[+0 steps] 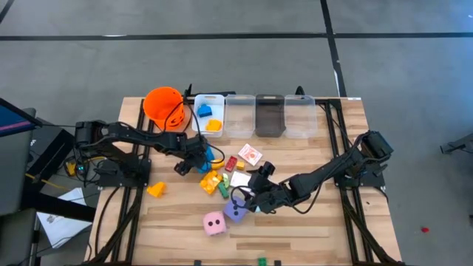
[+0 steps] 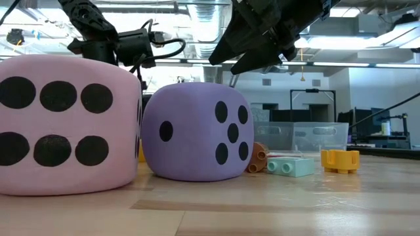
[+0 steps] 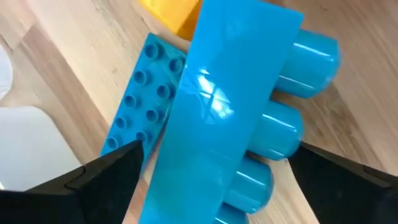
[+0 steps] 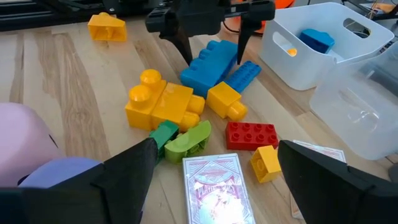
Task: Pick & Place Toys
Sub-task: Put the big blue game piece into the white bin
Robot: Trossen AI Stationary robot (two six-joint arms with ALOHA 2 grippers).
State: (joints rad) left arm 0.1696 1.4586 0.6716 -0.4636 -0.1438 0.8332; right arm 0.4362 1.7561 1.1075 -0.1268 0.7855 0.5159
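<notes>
Toys heaped mid-surface (image 1: 310,222): big blue block (image 4: 208,65), flat blue plate (image 4: 244,74) beside it, yellow blocks (image 4: 161,102), a red one (image 4: 250,134), green bits (image 4: 186,138), a card (image 4: 214,183). Pink die (image 1: 215,223) and purple die (image 1: 236,212) sitting nearer the front edge, one stray yellow block (image 1: 156,189) off to the side. Left end effector (image 4: 211,37) parked right over the big blue block, fingers wide apart, one each side, nothing clamped yet. Right end effector (image 1: 251,193) hovering just above the purple die, fingers also apart and empty. Looks like the grab on the blue block is the step in hand. Best bet, probably: drop straight down so both fingers straddle the block's flat sides, not the knobby end, and stay clear of the plate lying against it so it doesn't get dragged along. Squeeze only once low enough, then lift straight up before swinging toward the white bin (image 1: 209,111), which already holds a couple of pieces. Worth watching the yellow block touching its corner, could tip.
</notes>
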